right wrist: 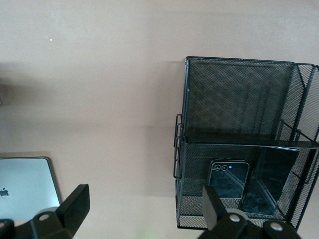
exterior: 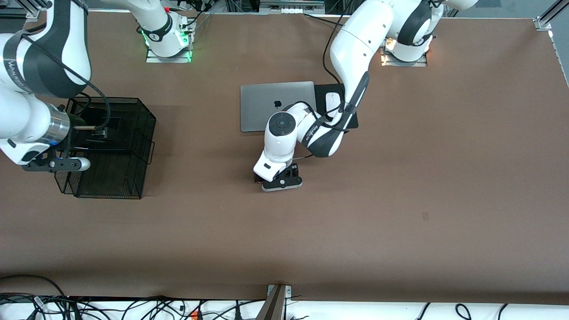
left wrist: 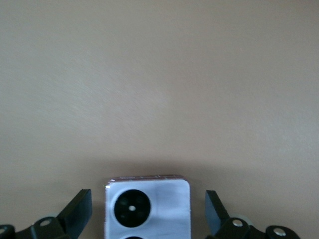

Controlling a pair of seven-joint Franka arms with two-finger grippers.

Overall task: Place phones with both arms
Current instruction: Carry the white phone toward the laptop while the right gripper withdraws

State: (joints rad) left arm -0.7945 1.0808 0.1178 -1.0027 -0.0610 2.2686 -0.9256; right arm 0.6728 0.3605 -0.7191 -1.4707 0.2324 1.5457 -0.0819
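Observation:
A small square lilac-white phone (left wrist: 147,209) with two black circles lies flat on the brown table. My left gripper (left wrist: 148,204) is open around it, with a gap between the phone and each finger. In the front view the left gripper (exterior: 280,181) is low over mid-table and hides that phone. A small square black phone (right wrist: 228,179) and a long slim black slab phone (right wrist: 271,179) lie inside the black mesh basket (right wrist: 239,99). My right gripper (right wrist: 144,204) is open and holds nothing. It hangs over the edge of the basket (exterior: 111,146) toward the right arm's end (exterior: 58,165).
A closed silver laptop (exterior: 271,104) lies farther from the front camera than the left gripper. Beside it a white mouse (exterior: 332,101) rests on a black pad (exterior: 351,121). The laptop's corner (right wrist: 25,184) also shows in the right wrist view.

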